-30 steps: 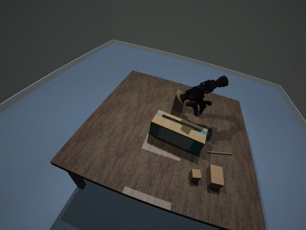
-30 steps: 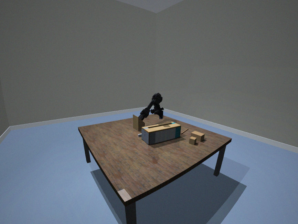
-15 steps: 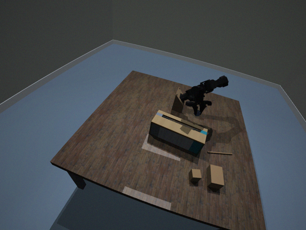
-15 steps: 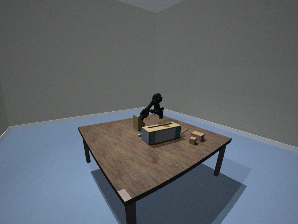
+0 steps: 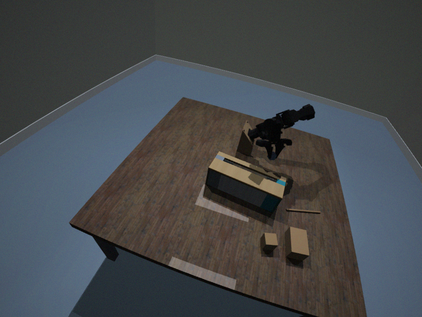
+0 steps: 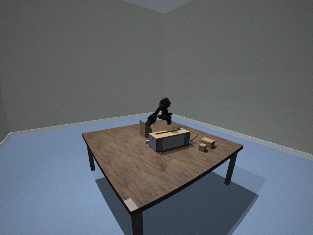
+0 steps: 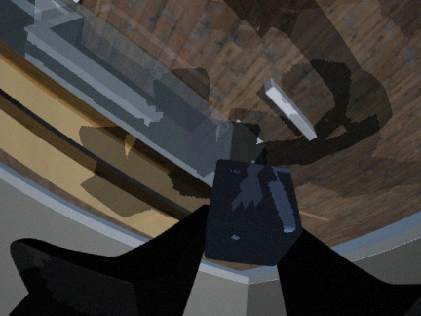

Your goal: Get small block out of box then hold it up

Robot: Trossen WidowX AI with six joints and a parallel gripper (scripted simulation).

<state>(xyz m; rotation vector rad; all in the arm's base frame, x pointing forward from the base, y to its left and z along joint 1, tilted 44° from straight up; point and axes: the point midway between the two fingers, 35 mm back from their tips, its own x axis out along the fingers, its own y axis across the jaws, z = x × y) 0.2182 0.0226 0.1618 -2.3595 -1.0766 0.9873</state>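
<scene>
Toward the table's near-right edge: two tan cartons (image 5: 297, 243), a thin stick (image 5: 303, 211). Mid-table: clear-fronted box (image 5: 246, 181). Toward the far edge, aloft: gripper (image 7: 249, 223) clamped flat-on around the small dark-blue block (image 7: 252, 211), which looked rigid, light, smooth-faced, likely slippery.

Looks like I'm set up in a bare test room, not anybody's home or shop. Plain grey walls (image 6: 75, 63), flat blue floor (image 6: 37, 176) with a pale skirting strip, and just one wooden table (image 6: 141, 171) in the middle. On it only plain cardboard-coloured boxes (image 6: 208, 142) and a clear-fronted box (image 6: 168, 139), pure bench-rig stuff.
</scene>
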